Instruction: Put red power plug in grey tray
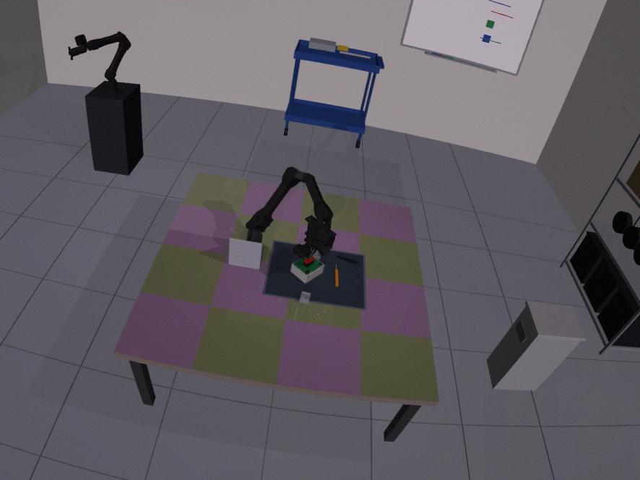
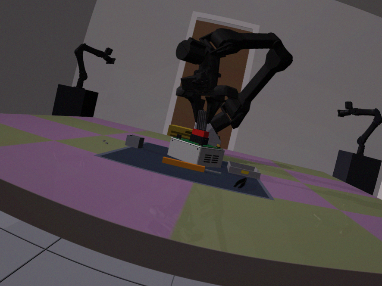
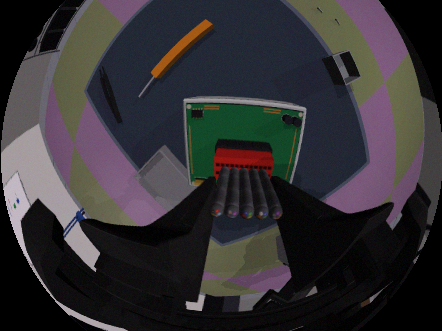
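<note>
Reaching for red plug in socket, tray next

Pincer (image 1: pixel 308 256) (image 2: pixel 201 122) (image 3: pixel 242 183) was open just above the red plug (image 1: pixel 308 260) (image 2: pixel 199 133) (image 3: pixel 243 159), approx. at its rear edge, w/ the grey wires (image 2: pixel 201 118) (image 3: pixel 246 197) rising between the fingers. Plug lay directly below the pincer; its long axis ran from one finger toward the other, so a grip would span the length. Only one arm worked here, so no choice of hand.

Plug sat upright in the black socket (image 2: pixel 198 139) (image 3: pixel 243 144) on the green circuit board (image 1: pixel 318 266) (image 2: pixel 211 146) (image 3: pixel 210 127); no gap visible. Est. stage: grip and loosening still to do. Next move prob. to close, a gentle rock, then lift; risk = slipping off or dragging the board along.

Grey tray (image 1: pixel 318 256) (image 2: pixel 234 170) (image 3: pixel 150 162) stood just beside the board's white case, lower left in wrist view, yellow label (image 2: pixel 244 172) on its wall, no legible text. Orange screwdriver (image 1: pixel 336 276) (image 2: pixel 183 164) (image 3: pixel 182 49) lay farther off, no brand seen. Whiteboard (image 1: pixel 453 19) on the back wall had coloured marks, no readable words.
</note>
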You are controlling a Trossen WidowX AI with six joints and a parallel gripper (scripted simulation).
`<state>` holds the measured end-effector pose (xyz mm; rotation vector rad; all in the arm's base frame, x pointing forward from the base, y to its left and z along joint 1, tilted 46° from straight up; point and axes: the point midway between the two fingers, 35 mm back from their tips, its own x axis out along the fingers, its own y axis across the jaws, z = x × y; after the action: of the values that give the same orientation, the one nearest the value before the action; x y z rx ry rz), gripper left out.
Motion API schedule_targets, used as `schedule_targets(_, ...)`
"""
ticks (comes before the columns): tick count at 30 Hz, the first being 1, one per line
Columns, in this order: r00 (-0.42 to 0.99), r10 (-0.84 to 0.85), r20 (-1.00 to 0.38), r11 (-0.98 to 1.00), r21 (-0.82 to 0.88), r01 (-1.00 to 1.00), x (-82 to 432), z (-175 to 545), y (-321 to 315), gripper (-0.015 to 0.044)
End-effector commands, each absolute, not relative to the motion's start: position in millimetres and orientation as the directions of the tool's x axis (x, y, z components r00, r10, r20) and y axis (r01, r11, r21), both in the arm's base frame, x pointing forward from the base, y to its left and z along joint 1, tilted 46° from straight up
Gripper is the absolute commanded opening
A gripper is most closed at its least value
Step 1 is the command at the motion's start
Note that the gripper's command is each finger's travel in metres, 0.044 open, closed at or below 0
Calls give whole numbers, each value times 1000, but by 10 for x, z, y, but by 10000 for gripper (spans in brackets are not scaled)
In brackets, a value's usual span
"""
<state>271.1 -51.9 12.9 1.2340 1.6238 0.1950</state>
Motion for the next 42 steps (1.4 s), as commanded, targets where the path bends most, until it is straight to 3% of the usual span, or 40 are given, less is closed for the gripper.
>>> schedule_targets(1, 77, 764, -641, 459, 623, 634, 2672, 184, -639, 0)
schedule_targets(12, -74, 635, -769, 626, 455, 634, 2802, 324, -552, 0)
schedule_targets(28, 100, 780, -618, 431, 645, 631, 2651, 215, -707, 0)
schedule_targets(42, -75, 635, -769, 626, 455, 634, 2801, 377, -607, 0)
